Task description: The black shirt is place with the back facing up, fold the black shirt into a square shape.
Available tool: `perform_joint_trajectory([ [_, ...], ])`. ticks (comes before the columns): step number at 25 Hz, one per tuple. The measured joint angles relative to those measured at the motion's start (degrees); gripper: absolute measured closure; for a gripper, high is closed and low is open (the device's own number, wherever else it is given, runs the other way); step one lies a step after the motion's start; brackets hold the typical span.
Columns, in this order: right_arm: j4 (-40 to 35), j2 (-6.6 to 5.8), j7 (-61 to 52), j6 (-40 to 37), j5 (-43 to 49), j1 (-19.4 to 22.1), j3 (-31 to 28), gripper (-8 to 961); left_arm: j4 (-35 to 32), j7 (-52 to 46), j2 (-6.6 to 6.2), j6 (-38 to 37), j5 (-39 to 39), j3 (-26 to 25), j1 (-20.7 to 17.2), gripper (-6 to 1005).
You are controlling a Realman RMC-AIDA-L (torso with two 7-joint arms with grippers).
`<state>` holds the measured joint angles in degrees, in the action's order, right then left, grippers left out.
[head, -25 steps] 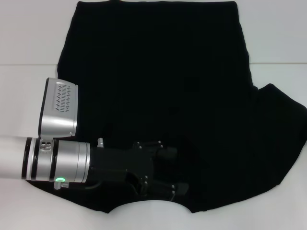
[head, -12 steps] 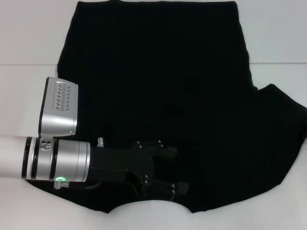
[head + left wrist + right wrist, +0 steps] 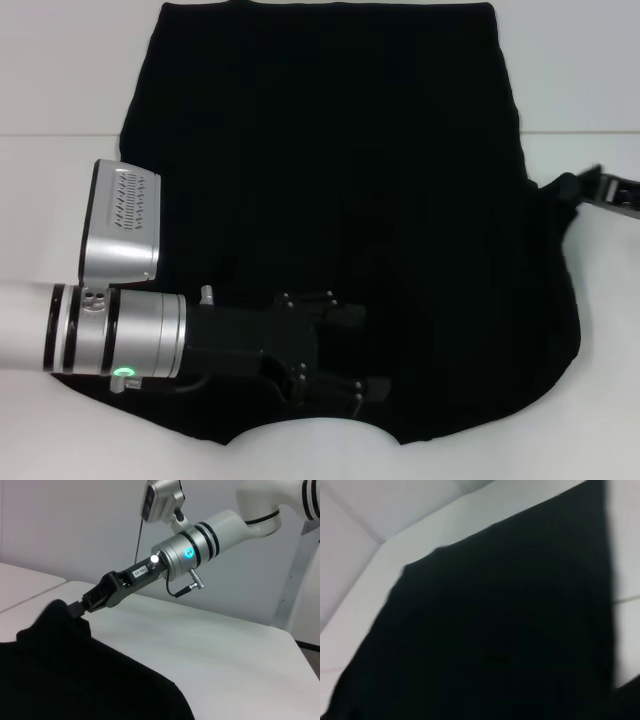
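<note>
Probably a robot lab: a bare white table [image 3: 235, 645], plain grey walls [image 3: 75, 525], and a robot arm [image 3: 240, 515].

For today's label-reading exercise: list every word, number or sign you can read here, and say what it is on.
Small white label on the right gripper: printed characters, too small to read.
Plain black fabric shirt: no print.
Left gripper, resting on the shirt: no readable text.
</note>
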<state>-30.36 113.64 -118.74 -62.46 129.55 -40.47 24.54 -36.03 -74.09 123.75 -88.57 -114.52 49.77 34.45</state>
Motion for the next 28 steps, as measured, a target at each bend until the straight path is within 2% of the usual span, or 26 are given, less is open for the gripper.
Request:
perform_joint_trajectory([
  [10, 0.0, 1.75, 0.5, -4.1, 0.0, -3.2, 6.9, 897, 0.0, 0.0, 0.0, 0.2, 0.0, -0.1, 0.0, 50],
  [17, 0.0, 2.81, 0.1, -3.6, 0.2, -4.1, 8.2, 892, 0.0, 0.0, -0.05, 0.2, 0.0, -0.1, -0.2, 51],
  [28, 0.2, 3.34, 0.0, -4.2, 0.1, -4.2, 8.2, 885, 0.0, 0.0, -0.09, 0.3, -0.1, -0.1, -0.2, 50],
])
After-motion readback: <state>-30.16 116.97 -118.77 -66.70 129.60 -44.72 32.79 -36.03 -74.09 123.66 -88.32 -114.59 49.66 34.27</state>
